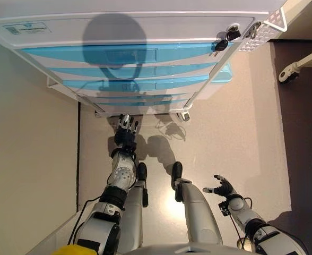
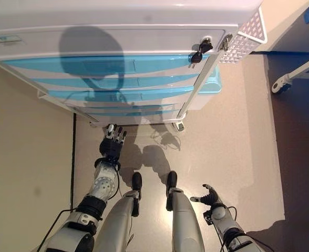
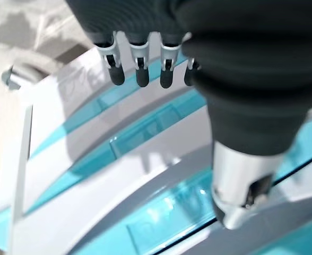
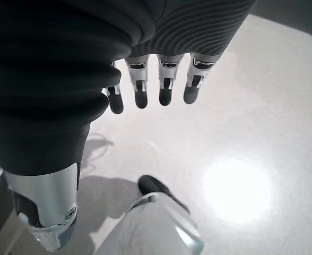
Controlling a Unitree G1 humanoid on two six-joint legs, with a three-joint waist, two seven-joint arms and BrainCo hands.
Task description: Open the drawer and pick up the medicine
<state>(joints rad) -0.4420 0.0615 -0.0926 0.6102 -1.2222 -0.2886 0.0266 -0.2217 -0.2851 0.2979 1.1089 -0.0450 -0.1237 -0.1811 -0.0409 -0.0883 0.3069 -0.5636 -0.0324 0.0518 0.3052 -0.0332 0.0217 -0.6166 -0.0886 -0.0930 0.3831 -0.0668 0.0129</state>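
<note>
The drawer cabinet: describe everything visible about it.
The cabinet is a white, plastic-looking unit on castors, with a stack of drawers fronted in translucent blue, all shut. Keys hang from a lock at its top right corner, and a white perforated basket hangs on its right side. The left hand hovers by the lowest drawers, not touching.

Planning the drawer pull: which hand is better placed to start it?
Left. The left hand is stretched out, fingers straight, just short of the cabinet's lower blue drawers. The right hand hangs open over the floor, well back from the cabinet.
</note>
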